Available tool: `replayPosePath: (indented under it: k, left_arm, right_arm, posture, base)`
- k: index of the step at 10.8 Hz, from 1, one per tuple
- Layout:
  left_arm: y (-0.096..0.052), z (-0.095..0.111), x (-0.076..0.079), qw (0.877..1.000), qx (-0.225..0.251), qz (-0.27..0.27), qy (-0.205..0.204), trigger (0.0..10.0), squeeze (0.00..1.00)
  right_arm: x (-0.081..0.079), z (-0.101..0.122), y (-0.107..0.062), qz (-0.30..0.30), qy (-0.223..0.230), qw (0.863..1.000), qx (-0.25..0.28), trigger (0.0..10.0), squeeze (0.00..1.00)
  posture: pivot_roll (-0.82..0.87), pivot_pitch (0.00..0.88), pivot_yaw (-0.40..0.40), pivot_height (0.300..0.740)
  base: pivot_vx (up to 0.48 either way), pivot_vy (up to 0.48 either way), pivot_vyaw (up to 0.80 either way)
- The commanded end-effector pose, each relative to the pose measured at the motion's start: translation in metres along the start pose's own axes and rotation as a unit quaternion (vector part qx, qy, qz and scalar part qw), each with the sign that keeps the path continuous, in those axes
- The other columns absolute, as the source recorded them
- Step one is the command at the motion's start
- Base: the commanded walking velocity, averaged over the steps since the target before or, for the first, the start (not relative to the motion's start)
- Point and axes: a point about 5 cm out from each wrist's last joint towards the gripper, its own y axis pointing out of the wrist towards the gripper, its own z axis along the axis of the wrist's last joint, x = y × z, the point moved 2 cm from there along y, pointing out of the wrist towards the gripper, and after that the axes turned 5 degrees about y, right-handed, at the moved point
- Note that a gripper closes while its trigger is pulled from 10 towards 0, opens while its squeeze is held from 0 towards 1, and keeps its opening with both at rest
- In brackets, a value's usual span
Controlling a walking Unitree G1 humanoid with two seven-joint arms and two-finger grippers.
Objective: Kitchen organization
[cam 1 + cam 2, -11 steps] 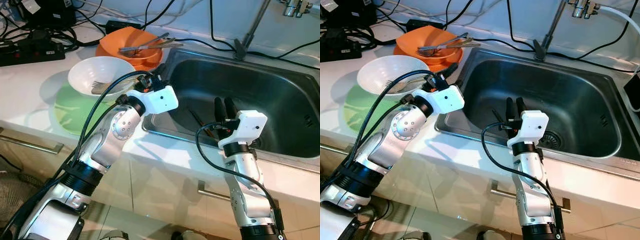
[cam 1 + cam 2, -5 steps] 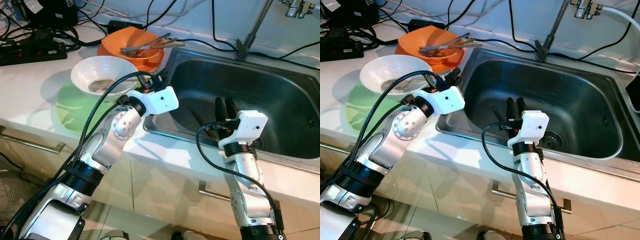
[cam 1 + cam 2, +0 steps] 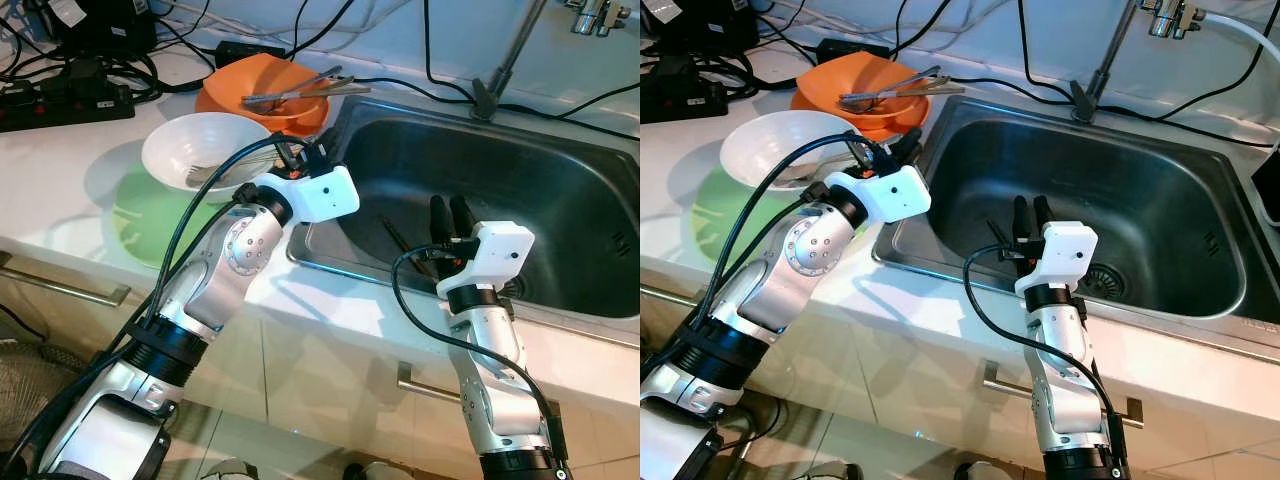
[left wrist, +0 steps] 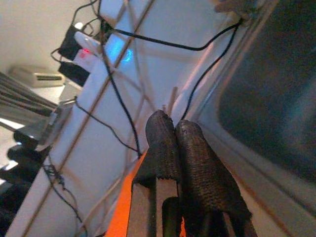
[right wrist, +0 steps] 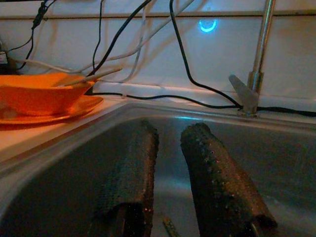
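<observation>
Left end effector (image 4: 170, 129) pressed together beside white bowl (image 3: 205, 150) — right end effector (image 5: 170, 140) spread above sink (image 3: 560, 180).

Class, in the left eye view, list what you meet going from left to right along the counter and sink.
Power strip → white bowl → left gripper → right gripper → sink's right wall.

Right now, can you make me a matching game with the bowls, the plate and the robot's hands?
Things:
1. orange bowl
2. white bowl
3. green plate
4. right gripper

Places or states:
A. under the white bowl
B. over the sink, fingers apart
C. holds long utensils
D. beside the left gripper

Pairs: 1-C, 2-D, 3-A, 4-B
</observation>
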Motion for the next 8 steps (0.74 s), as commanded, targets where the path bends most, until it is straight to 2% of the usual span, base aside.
replayPosePath:
  k: [1, 3, 4, 5, 7, 8]
  left_arm:
    - [0.003, 0.008, -0.019, 0.999, 0.013, 0.034, 0.016, 0.0, 0.00]
    - [0.004, 0.014, -0.034, 0.998, 0.022, 0.063, 0.023, 0.0, 0.00]
    - [0.004, 0.016, -0.037, 0.997, 0.026, 0.072, 0.018, 1.9, 0.00]
    - [0.004, 0.020, -0.041, 0.996, 0.033, 0.082, 0.004, 10.0, 0.00]
    - [0.003, 0.027, -0.043, 0.994, 0.054, 0.092, 0.004, 10.0, 0.00]
    - [0.002, 0.035, -0.051, 0.991, 0.074, 0.111, 0.010, 10.0, 0.00]
  right_arm:
    - [0.004, -0.003, 0.000, -0.006, -0.006, 1.000, -0.008, 10.0, 0.00]
    - [0.003, -0.003, 0.000, -0.006, -0.005, 1.000, -0.008, 10.0, 0.00]
    - [0.003, -0.003, 0.000, -0.006, -0.005, 1.000, -0.009, 10.0, 0.00]
    - [0.003, -0.004, 0.001, -0.005, -0.005, 1.000, -0.010, 10.0, 0.00]
    - [0.003, -0.005, 0.001, -0.003, -0.005, 1.000, -0.012, 10.0, 0.00]
    - [0.003, -0.006, 0.001, -0.003, -0.006, 1.000, -0.013, 10.0, 0.00]
  posture:
    - [0.02, 0.077, -0.074, 0.740]
    - [0.03, 0.075, -0.076, 0.740]
    - [0.03, 0.075, -0.076, 0.740]
    - [0.03, 0.075, -0.077, 0.740]
    - [0.03, 0.075, -0.077, 0.740]
    - [0.03, 0.071, -0.077, 0.740]
  base:
    - [0.000, 0.000, 0.00]
    - [0.000, 0.000, 0.00]
    - [0.000, 0.000, 0.00]
    - [0.000, 0.000, 0.00]
    - [0.000, 0.000, 0.00]
    - [0.000, 0.000, 0.00]
